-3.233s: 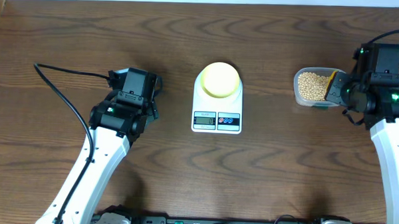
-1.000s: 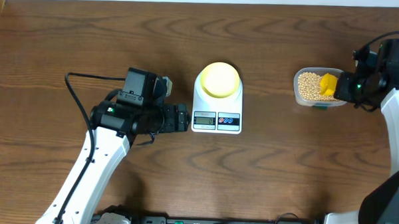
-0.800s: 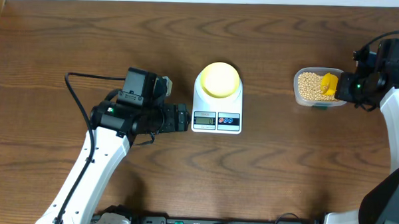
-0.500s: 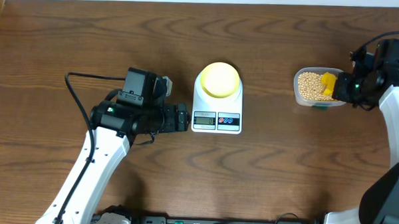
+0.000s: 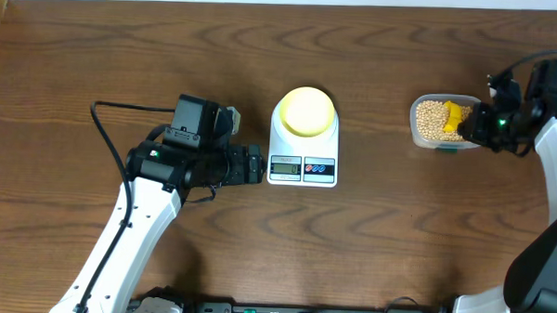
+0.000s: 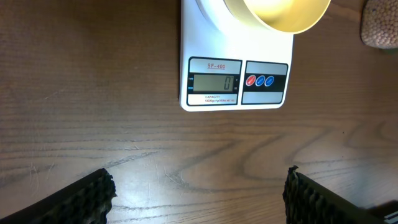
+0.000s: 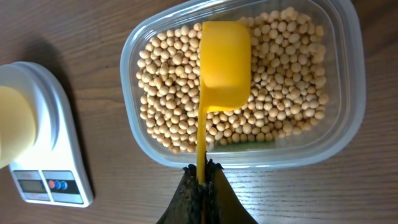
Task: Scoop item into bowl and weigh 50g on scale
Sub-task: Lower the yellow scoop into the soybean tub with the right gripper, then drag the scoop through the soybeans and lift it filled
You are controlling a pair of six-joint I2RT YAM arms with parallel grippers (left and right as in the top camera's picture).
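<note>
Now at scooping step. Right gripper (image 7: 202, 182) pinched shut on end of scoop (image 7: 225, 65) handle; grip that far back keeps fingers outside tub (image 7: 348, 37). Cup lies on beans (image 7: 280, 99), apparently back-up, so expect wrist roll before you lift. Bowl (image 5: 305, 111) sits on scale (image 5: 302, 162) with no beans in it. Display (image 6: 213, 82) reads 0, ready for load. Left gripper (image 5: 252, 165) spread wide and holding nothing, raised beside scale's left edge, aimed across it; its camera gives you readout.
</note>
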